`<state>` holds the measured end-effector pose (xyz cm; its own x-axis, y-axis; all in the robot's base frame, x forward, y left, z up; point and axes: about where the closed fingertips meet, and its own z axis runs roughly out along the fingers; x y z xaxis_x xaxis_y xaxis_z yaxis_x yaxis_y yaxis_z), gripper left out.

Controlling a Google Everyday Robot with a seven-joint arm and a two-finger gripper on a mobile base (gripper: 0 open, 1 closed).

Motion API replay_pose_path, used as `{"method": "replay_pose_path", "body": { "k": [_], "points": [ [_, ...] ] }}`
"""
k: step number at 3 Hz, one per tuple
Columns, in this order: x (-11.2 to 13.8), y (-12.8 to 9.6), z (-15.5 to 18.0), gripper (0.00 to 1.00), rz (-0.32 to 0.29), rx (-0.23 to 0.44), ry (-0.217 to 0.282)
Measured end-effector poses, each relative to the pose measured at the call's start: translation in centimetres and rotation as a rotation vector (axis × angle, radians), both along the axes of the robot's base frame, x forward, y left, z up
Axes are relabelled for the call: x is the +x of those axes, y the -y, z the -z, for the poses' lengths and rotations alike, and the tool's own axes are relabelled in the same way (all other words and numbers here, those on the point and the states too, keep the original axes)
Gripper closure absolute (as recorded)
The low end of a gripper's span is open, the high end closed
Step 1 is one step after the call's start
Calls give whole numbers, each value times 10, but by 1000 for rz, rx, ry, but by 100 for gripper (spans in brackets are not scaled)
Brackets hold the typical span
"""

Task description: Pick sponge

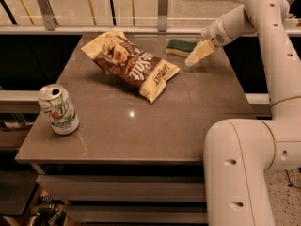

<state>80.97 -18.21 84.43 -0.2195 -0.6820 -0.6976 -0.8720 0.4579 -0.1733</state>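
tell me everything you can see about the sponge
The sponge is a small rectangular block with a dark green scouring top over a pale yellow foam base. It lies flat, green side up, near the far right of the table, close to the back edge. It sits to the right of the chip bag, with a gap between them. The gripper is right at its right end, angled downward; whether they touch cannot be told.
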Motion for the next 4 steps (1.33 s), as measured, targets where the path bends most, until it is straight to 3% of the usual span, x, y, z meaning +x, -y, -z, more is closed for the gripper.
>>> {"method": "replay_pose_path", "body": {
  "k": [3, 4],
  "points": [
    [7, -18, 15, 0, -16, 15, -19],
    [8, -20, 19, 18, -19, 15, -23]
  ]
}}
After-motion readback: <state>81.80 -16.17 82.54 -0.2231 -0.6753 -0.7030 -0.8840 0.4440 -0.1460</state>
